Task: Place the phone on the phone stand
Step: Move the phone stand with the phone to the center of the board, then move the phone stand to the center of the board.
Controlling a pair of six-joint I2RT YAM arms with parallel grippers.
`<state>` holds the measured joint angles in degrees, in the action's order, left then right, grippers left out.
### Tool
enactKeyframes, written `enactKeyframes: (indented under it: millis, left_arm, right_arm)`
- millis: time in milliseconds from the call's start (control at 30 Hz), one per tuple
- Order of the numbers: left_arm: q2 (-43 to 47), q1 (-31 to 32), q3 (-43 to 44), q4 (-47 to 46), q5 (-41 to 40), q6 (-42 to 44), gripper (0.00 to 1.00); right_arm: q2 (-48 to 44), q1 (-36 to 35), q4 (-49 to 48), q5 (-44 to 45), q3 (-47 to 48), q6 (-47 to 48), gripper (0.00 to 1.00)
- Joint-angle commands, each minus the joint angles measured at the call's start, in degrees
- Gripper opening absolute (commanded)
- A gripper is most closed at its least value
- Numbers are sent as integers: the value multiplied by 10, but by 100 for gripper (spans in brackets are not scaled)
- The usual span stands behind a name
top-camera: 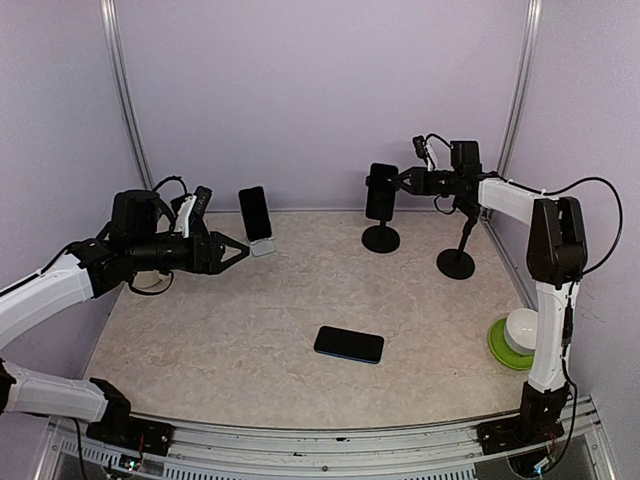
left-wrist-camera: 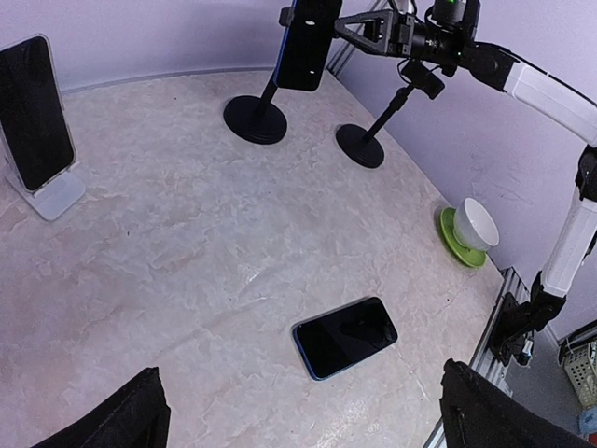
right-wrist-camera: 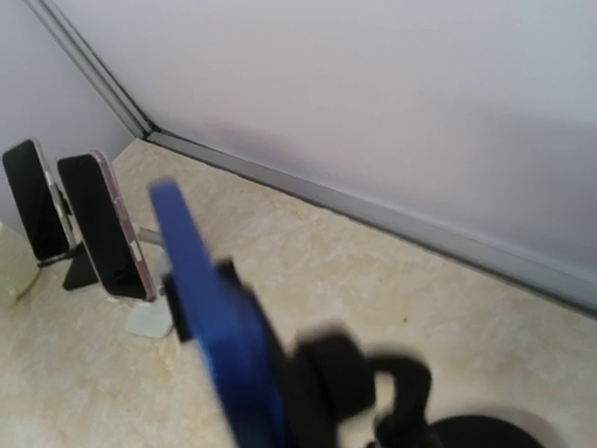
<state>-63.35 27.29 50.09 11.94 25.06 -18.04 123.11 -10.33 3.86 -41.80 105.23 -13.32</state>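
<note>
On our worktop point(top-camera: 200, 340) the left gripper point(top-camera: 240, 255) hovers over the left side, jaws wide apart. Our right gripper point(top-camera: 398, 182) reaches the black phone stand point(top-camera: 381, 238) near the far edge, where the phone point(top-camera: 381, 190) sits upright at its top; we cannot tell whether that gripper clamps it

Top view, upper centre: upright phone point(top-camera: 381, 190) on phone stand point(top-camera: 381, 238). 2nd stand point(top-camera: 457, 262) just right of it, lower in frame. Upper left-centre: docked phone point(top-camera: 255, 212) on dock point(top-camera: 262, 247). Lower centre: flat phone point(top-camera: 349, 344) on table point(top-camera: 200, 340). Right edge: bowl point(top-camera: 522, 325) on plate point(top-camera: 496, 343).
</note>
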Motion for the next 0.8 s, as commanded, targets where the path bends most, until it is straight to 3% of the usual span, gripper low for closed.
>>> enactKeyframes:
  millis: [0, 200, 467, 767]
  left_arm:
    - [11, -5, -7, -16, 6, -3, 99]
    - [12, -5, -4, -12, 6, 0, 99]
    - [12, -6, 2, -7, 4, 2, 99]
    - [24, -5, 22, 16, -33, 30, 99]
  right_arm:
    - [-31, -4, -32, -13, 0, 0, 37]
    - [-47, -5, -7, -15, 9, 5, 57]
    - [-87, -4, 54, -1, 10, 18, 63]
    - [-207, -1, 54, 92, -114, 31, 68]
